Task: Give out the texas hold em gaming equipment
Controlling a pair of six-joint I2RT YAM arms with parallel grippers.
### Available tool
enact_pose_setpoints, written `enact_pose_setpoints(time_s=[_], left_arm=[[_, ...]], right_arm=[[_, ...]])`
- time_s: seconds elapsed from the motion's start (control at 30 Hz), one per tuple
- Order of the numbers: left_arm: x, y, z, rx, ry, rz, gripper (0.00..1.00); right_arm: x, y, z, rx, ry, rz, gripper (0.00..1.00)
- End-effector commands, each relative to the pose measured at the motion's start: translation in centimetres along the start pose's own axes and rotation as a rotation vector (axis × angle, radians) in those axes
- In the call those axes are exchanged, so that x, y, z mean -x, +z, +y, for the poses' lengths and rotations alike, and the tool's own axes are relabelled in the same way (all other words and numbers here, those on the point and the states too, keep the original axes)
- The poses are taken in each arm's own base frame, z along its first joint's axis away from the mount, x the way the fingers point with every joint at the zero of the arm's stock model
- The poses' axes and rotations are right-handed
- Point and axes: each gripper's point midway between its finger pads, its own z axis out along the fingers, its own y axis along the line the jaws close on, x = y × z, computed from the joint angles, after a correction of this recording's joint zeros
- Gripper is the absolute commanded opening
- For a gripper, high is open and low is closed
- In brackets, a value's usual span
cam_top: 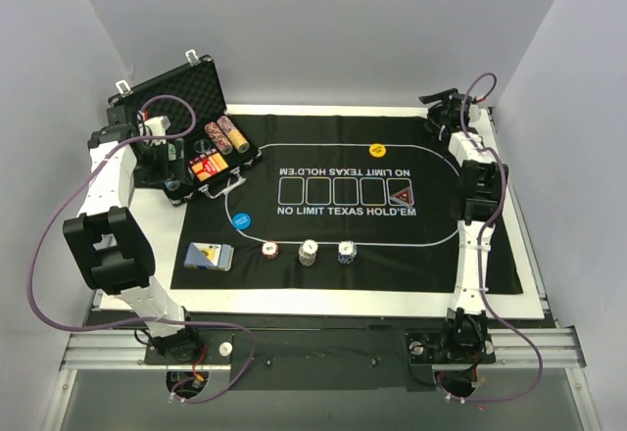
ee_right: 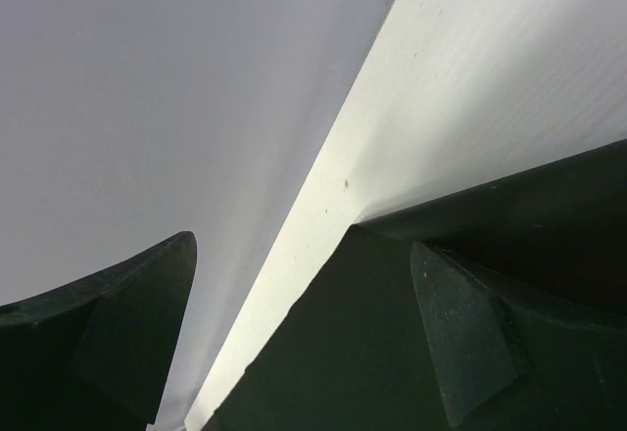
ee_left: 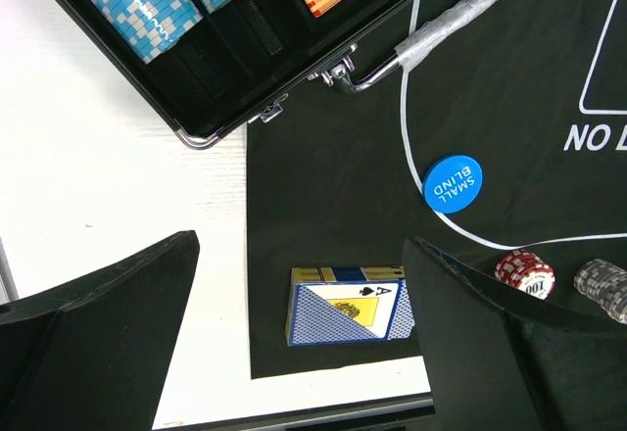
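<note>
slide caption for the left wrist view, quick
Open left gripper frames the card deck on the mat, small blind button and case beyond

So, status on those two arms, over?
Left tool open, empty. Right tool open, empty, by black felt mat's edge. Blue-backed card deck lies on mat, untouched. Nothing blocking it.

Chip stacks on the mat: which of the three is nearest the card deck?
The red stack, leftmost in the row; white stack and blue stack sit farther right.
</note>
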Motion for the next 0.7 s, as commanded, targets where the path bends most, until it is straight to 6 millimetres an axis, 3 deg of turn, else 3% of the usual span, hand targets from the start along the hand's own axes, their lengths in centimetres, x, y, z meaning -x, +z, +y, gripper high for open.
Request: enact_pose_setpoints(time_s=[0.0,0.23,0.4,0.63,0.67], left_arm=[[0.8,-0.5,0.1,-0.001,0.026,-0.018,0.97],[0.6,0.1,0.1,-0.008,0.023,-0.006,0.97],[0.1,0.8,0.3,-0.009,0.015,0.013,0.97],[-0.1,1.6,0.2,-0.023,0.000,0.025,0.97],[0.1,1.5,0.2,-0.026,0.001,0.021,0.97]], right_arm=[[4.5,0.1,-0.6,0.002,0.000,-0.104,0.86],[10.4,-0.7,-2.2,-0.026,-0.016,-0.201,0.86],[13.9,-1.0,-1.4,0.010,-0.007,-0.265,0.86],[14.6,-1.7,0.5,0.046,-0.024,-0.263,0.87],[13.8,-2.3,2.1,0.069,-0.049,-0.241,0.88]])
